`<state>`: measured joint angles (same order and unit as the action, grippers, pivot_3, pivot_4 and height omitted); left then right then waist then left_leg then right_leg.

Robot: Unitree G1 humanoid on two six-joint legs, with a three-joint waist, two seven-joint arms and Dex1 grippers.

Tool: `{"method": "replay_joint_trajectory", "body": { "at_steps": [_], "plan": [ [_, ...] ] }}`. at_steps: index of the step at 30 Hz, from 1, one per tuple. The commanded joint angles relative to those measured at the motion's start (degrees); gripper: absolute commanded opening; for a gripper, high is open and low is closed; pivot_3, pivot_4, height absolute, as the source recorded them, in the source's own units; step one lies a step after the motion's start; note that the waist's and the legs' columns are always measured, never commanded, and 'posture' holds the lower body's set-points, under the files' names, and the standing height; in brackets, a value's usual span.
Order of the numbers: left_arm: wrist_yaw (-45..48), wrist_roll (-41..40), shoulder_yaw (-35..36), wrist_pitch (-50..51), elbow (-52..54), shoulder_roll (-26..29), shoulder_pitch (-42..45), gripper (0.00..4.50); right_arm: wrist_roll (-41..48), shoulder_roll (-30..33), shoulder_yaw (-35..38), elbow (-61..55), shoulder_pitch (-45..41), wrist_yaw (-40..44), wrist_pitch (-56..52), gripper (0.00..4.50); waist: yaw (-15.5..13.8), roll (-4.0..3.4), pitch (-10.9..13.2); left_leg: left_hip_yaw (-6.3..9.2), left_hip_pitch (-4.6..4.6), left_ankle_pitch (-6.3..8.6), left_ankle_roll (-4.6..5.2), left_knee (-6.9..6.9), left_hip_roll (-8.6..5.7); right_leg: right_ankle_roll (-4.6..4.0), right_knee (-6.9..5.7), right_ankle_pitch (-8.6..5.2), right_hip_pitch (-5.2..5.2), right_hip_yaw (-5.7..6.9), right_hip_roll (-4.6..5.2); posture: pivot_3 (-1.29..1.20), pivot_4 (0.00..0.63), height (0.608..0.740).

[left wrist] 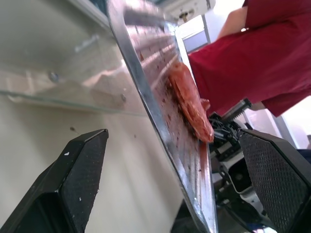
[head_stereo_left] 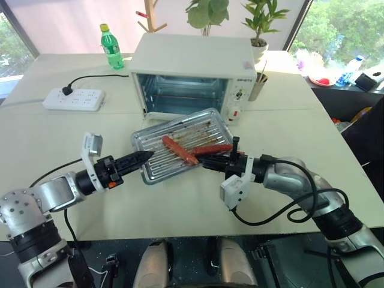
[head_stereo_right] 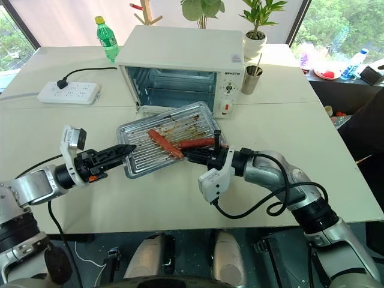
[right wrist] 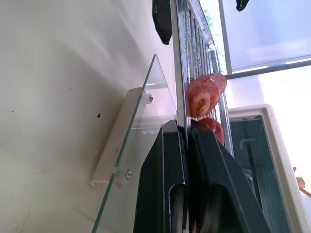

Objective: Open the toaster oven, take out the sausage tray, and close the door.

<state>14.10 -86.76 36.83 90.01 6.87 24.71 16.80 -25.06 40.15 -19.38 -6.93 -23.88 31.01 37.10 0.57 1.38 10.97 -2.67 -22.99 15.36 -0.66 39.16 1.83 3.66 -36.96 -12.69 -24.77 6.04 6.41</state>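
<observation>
The white toaster oven stands open at the back of the table, its glass door folded down flat. The silver sausage tray hangs tilted above the door, carrying two sausages. My right gripper is shut on the tray's front rim. My left gripper is open at the tray's left edge. Its fingers stand wide apart on either side of the rim without touching it.
A green bottle and a white power strip sit at the back left. A cup with sticks stands right of the oven, and potted plants behind it. A person in red shows past the tray.
</observation>
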Motion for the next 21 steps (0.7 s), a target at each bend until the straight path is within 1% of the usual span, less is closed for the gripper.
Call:
{"method": "replay_joint_trajectory", "body": {
  "at_steps": [1, 2, 4, 5, 7, 10, 12, 21],
  "plan": [
    [-10.1, -16.4, -6.7, -8.2, 0.4, 3.5, -3.6, 4.5, 0.7, 0.1, 2.1, -3.3, 0.0, 0.0, 0.4, 0.03, 0.0, 0.0, 0.0, 0.0, 0.0, 0.0, 0.0, 0.0, 0.0, 0.0, 0.0, 0.0, 0.0, -0.02, 0.02, 0.0, 0.15, 0.717],
    [-12.2, -19.8, -9.0, -10.5, 0.6, 4.7, -4.7, 4.5, 0.6, 0.1, 2.2, -3.5, 0.1, 0.0, 0.3, 0.03, 0.0, 0.0, 0.0, 0.0, 0.02, 0.0, 0.0, 0.0, 0.0, 0.0, 0.0, 0.0, 0.02, -0.03, 0.04, 0.0, 0.15, 0.717],
    [-15.0, -24.6, -13.2, -14.4, 1.2, 6.9, -6.1, 3.97, 0.7, 0.1, 2.4, -3.6, 0.3, 0.1, 0.2, 0.0, -0.1, 0.0, 0.0, -0.01, 0.05, 0.01, -0.01, 0.0, -0.01, -0.01, 0.01, 0.0, 0.04, -0.03, 0.04, 0.0, 0.15, 0.717],
    [-15.6, -25.6, -14.5, -15.8, 1.4, 7.6, -6.4, 3.66, 0.8, 0.2, 2.5, -3.8, 0.5, 0.1, 0.2, 0.0, -0.2, 0.0, 0.0, 0.0, 0.09, 0.01, -0.01, 0.0, -0.02, -0.02, 0.01, -0.01, 0.07, -0.02, 0.05, 0.0, 0.15, 0.717],
    [-15.7, -26.2, -16.6, -18.3, 1.3, 8.2, -6.5, 2.75, 0.8, 0.4, 2.6, -4.0, 0.8, 0.2, 0.3, 0.0, -0.3, -0.01, 0.0, -0.01, 0.14, 0.01, -0.01, 0.0, -0.06, -0.02, 0.02, -0.01, 0.13, -0.01, 0.06, 0.0, 0.15, 0.717],
    [-15.7, -26.2, -18.6, -20.6, 0.8, 8.6, -6.5, 1.06, 1.0, 0.6, 3.0, -4.4, 1.3, 0.3, 0.4, 0.0, -0.5, -0.01, 0.0, -0.03, 0.14, 0.02, 0.0, 0.0, -0.09, -0.02, 0.07, -0.01, 0.16, 0.03, 0.05, 0.0, 0.15, 0.717],
    [-16.2, -26.2, -19.6, -21.5, 0.2, 8.5, -6.5, 0.04, 1.2, 0.8, 3.2, -4.7, 1.6, 0.4, 0.5, 0.0, -0.8, -0.01, 0.0, -0.04, 0.15, 0.02, 0.01, 0.0, -0.09, -0.02, 0.07, -0.01, 0.16, 0.04, 0.03, 0.0, 0.15, 0.717],
    [-16.6, -26.2, -21.5, -23.2, 1.0, 8.3, -8.8, 0.04, 1.9, 0.9, 4.0, -5.5, 2.5, 1.3, 0.5, 0.0, -1.2, -0.01, 0.0, -0.07, 0.14, 0.02, 0.02, -0.01, -0.08, -0.02, 0.17, -0.02, 0.17, 0.04, 0.02, 0.0, 0.15, 0.717]
  ]
}}
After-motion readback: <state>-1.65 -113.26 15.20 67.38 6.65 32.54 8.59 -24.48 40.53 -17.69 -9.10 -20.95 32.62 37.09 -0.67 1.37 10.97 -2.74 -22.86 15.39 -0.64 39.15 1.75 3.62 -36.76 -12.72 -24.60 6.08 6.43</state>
